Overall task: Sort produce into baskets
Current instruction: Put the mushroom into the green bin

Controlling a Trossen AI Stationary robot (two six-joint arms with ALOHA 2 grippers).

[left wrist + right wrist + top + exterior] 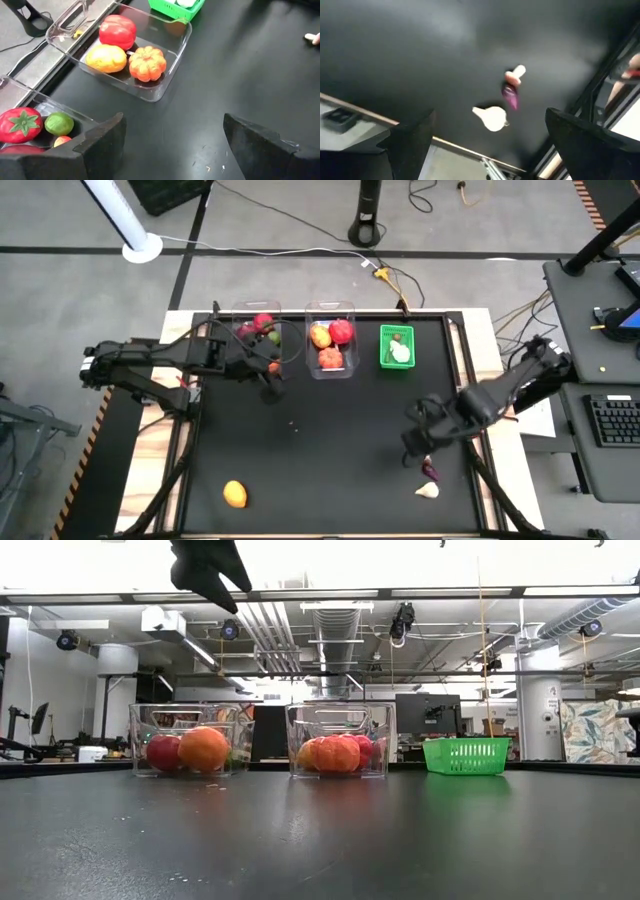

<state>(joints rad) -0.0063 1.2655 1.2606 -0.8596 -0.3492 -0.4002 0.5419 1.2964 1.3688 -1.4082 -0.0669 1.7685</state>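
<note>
Above garlic (491, 118) | right claw (485, 145) apart | left claw (172, 145) apart, empty

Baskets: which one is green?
The small green mesh basket, on the right of the row; the other two, left clear tub and middle clear tub, are see-through plastic.

Green basket (396, 346), black table (320, 450) (one orange fruit (234, 494))
</note>
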